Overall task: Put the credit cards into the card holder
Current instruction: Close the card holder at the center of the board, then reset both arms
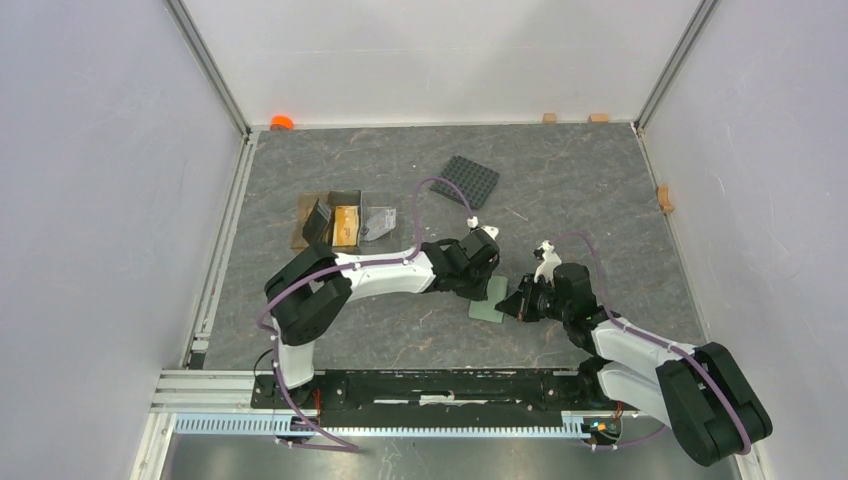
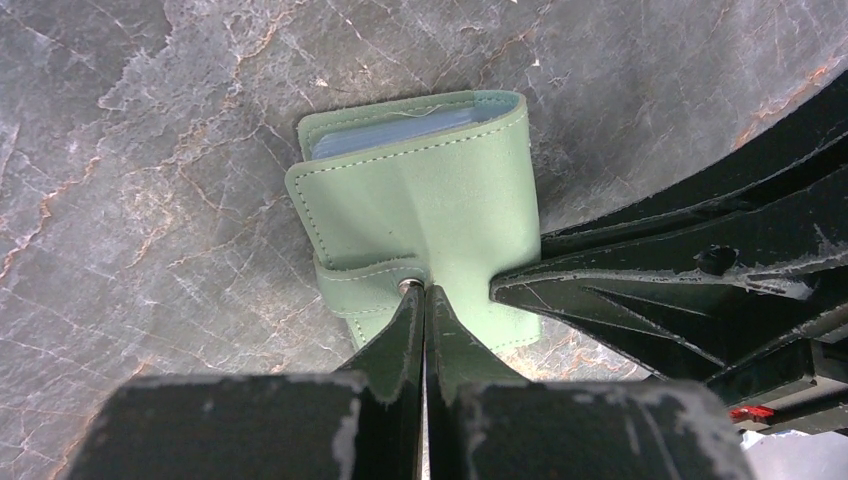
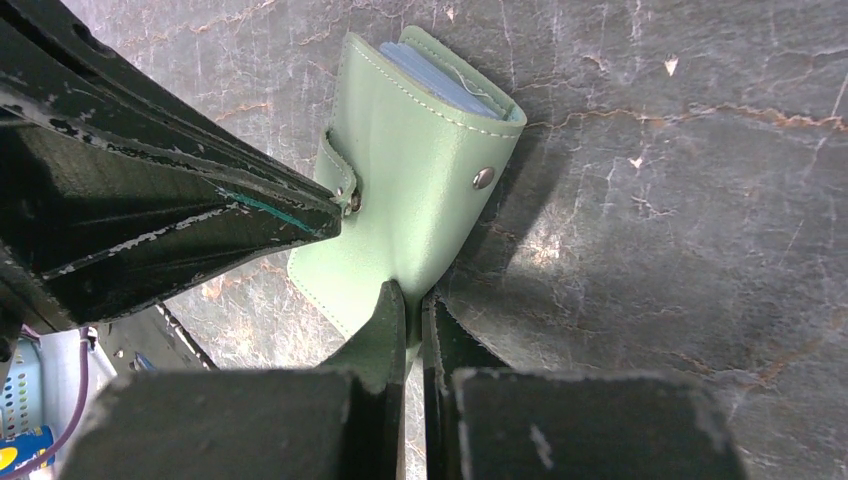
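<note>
The pale green card holder (image 1: 487, 302) lies folded on the grey table between the two grippers, with blue inner sleeves showing at its far end (image 2: 400, 135). My left gripper (image 2: 425, 292) is shut, its tips pinching the end of the holder's strap by the metal snap. The strap is undone, and the other snap stud (image 3: 483, 178) is bare on the cover. My right gripper (image 3: 412, 295) is shut on the near edge of the holder's cover. The credit cards, one black (image 1: 318, 222), one tan-gold (image 1: 346, 222) and one white-grey (image 1: 378, 222), are at the brown tray, far left of both grippers.
The brown open tray (image 1: 300, 232) sits at the back left. A black studded square plate (image 1: 465, 181) lies behind the grippers. White walls enclose the table, with a metal rail along the left side (image 1: 215, 270).
</note>
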Robot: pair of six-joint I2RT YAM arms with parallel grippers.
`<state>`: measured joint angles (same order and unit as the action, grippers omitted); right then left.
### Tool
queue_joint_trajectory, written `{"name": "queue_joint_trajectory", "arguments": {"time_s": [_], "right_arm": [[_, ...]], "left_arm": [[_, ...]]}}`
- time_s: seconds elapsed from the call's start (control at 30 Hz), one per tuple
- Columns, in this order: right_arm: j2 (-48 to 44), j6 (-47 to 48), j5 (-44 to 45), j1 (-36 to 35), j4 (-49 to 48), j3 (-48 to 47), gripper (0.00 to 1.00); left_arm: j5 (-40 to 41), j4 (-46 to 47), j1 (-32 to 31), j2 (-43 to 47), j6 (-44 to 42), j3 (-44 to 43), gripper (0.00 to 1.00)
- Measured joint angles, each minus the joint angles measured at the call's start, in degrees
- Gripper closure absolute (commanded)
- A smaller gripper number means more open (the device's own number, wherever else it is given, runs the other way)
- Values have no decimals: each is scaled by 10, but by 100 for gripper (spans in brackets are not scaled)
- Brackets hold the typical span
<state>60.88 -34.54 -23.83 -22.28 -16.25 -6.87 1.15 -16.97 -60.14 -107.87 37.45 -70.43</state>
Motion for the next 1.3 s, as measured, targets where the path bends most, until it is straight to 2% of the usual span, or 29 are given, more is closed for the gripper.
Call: {"name": "queue_joint_trajectory", "arguments": {"time_s": [0.57,0.63,0.73,0.93,1.07,1.1,1.17,1.23,1.3], "right_arm": [[0,-1,2,0,0,0,100],[-1,-1,3,0,1,0,100],[-7,-1,5,0,8,-1,99],[-40,18,25,-4,74,-22,88],[-78,49,59,-6,151,-47,66],[-87,56,71,-6,170,-52,63],[-103,70,94,-6,204,-62,47],[-116,82,116,-6,238,-73,34],[-124,97,143,-5,272,-89,27]], "left_arm": [[-18,-14,-2,-30,0,-30,98],[-23,-14,-1,-31,-1,-31,95],[-32,-12,1,-31,-7,-31,82],[-57,5,-1,-21,-35,-31,48],[-57,5,-3,17,-59,-31,28],[-56,4,-2,32,-63,-31,22],[-48,2,1,64,-70,-31,14],[-37,1,8,104,-73,-26,9],[-24,0,19,143,-72,-14,5]]}}
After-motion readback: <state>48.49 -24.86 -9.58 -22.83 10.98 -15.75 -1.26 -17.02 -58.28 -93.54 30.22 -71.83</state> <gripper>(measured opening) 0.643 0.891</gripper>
